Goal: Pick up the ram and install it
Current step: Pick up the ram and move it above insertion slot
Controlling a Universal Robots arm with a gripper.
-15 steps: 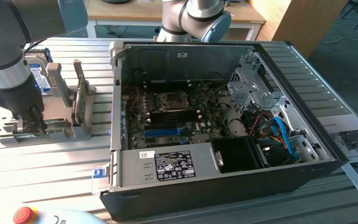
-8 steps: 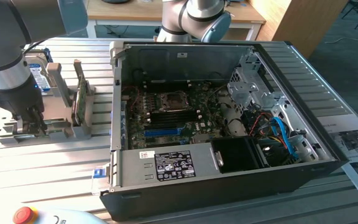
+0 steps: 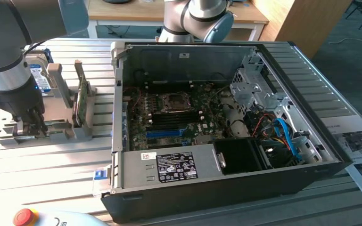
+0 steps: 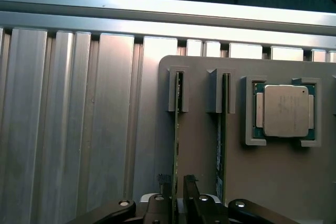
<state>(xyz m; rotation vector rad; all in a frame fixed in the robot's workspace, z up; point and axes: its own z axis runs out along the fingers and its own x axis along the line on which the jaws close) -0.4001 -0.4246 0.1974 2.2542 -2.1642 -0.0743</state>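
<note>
The claw point(image 4: 177, 183) was seen low over the grey holder point(image 4: 262, 182) on the slatted desk point(image 4: 79, 129), to the exterior view's left of the open computer case point(image 3: 218, 197). Its jaws were held partly open, one finger on each side of the ram point(image 4: 176, 129), with a slim gap left on both sides, so nothing was gripped. The ram was stood on edge in a holder slot, beside a second stick point(image 4: 224, 119), and a processor point(image 4: 285, 111) was laid flat in a recess

Bright light glares off the ribbed table point(image 3: 43, 165); the computer case point(image 3: 231, 193) lies in shadow.
</note>
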